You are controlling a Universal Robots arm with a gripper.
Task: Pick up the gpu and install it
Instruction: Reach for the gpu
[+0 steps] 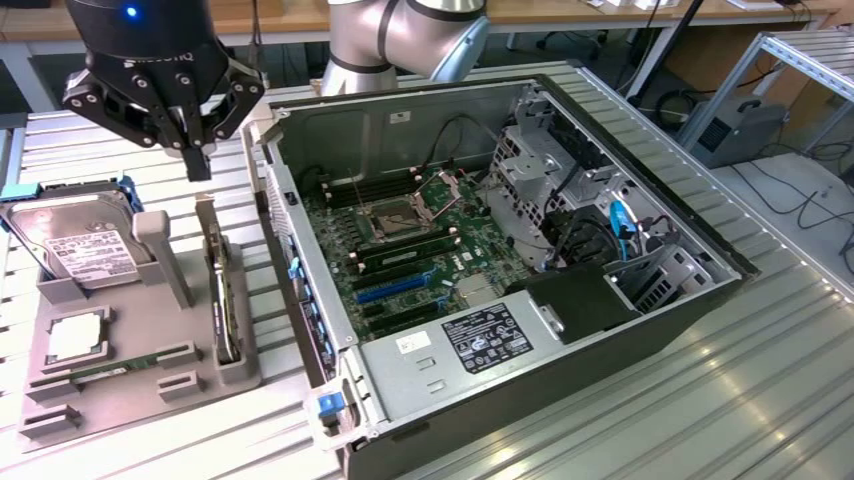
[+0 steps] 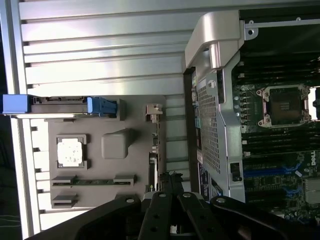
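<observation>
The gpu point(image 1: 222, 300) stands on its edge in a slot of the grey holder point(image 1: 160, 350), a thin dark card with a silvery strip along it. From the wrist it appears edge-on as a narrow dark strip point(image 2: 154, 167). My gripper point(image 1: 199, 165) hangs in the air high above the gpu. Its fingers are shut together with nothing between them. In the wrist view the gripper point(image 2: 170, 176) points down just beside the gpu's slot. The open computer case point(image 1: 641, 320) lies to the exterior view's right, with blue card slots point(image 1: 395, 288) on its board.
On the holder also sit a silver hard drive point(image 1: 83, 248) with blue rails, a square processor point(image 1: 76, 336) and a green memory stick point(image 1: 112, 368). The case's side wall point(image 1: 287, 250) rises right beside the holder. All rest on a slatted metal table point(image 1: 747, 400).
</observation>
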